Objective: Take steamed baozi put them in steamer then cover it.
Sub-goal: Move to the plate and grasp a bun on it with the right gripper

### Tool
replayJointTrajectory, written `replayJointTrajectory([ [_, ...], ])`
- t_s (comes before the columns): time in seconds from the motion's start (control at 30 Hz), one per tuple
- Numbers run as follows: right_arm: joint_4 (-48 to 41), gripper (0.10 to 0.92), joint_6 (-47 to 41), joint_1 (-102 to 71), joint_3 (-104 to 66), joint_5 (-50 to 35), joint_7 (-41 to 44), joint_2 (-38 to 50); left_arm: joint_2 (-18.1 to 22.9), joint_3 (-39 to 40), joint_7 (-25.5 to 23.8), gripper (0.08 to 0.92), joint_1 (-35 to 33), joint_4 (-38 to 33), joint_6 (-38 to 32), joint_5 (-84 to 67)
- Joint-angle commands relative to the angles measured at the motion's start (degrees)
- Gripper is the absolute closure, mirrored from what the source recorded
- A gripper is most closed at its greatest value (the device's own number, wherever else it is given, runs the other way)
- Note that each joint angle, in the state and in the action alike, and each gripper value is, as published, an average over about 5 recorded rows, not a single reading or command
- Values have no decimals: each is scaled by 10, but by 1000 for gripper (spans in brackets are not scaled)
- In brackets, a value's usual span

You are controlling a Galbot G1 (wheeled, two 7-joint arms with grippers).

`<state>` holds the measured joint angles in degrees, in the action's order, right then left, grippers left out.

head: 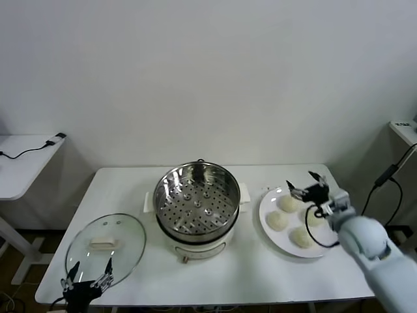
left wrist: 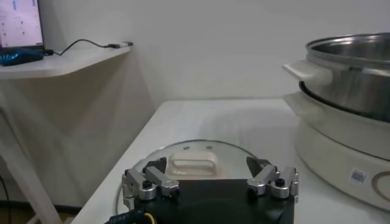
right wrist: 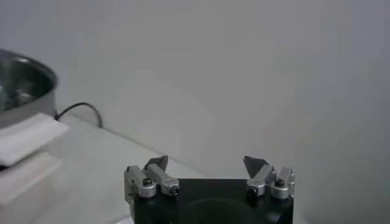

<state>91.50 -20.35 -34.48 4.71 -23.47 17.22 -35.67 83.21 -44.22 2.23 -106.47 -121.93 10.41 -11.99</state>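
White wall is backing a white table (head: 215, 267), at whose centre the steamer (head: 197, 206) is standing (a shiny steel pot with a perforated tray showing inside, seated on a cream-white base with side handles); all positions below are being given relative to this steamer. To its left and slightly nearer the robot, the cover (head: 106, 247) is lying flat on the table, its cream-white handle facing up, well apart from the pot. To the steamer's right, a flat white plate (head: 268, 205) is carrying the four steamed baozi (head: 277, 221), none of which is sitting in the pot.

Right gripper (head: 307, 184) is hovering over the far part of the plate, to the right of the steamer, with its fingers spread wide and gripping nothing; it is not touching a bun. Left gripper (head: 87, 272) is waiting at the table's near edge, left of the steamer and just in front of the cover, its fingers likewise spread wide and holding nothing; the left wrist view is showing the cover's handle between the two fingertips, farther off.

Farther left of the steamer, a second white table (head: 23, 163) is holding a black cable (head: 31, 149).
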Motion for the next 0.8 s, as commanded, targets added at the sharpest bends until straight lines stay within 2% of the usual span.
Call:
replayJointTrajectory([
  [0.03,-195,203,111,570,497,66,334,116,4,1,0,177,-1,-6,-1,0],
  [0.17,-293,203,224,709,637,82,469,65,8,3,0,177,-3,-5,-3,1],
  [0.3,-344,203,257,774,733,91,535,13,8,4,0,177,-2,-4,-4,1],
  [0.57,-352,203,231,721,802,66,538,-81,6,7,-7,177,4,-7,0,-5],
  [0.8,-390,203,200,602,771,78,489,-125,5,1,-8,177,3,-8,0,-5],
])
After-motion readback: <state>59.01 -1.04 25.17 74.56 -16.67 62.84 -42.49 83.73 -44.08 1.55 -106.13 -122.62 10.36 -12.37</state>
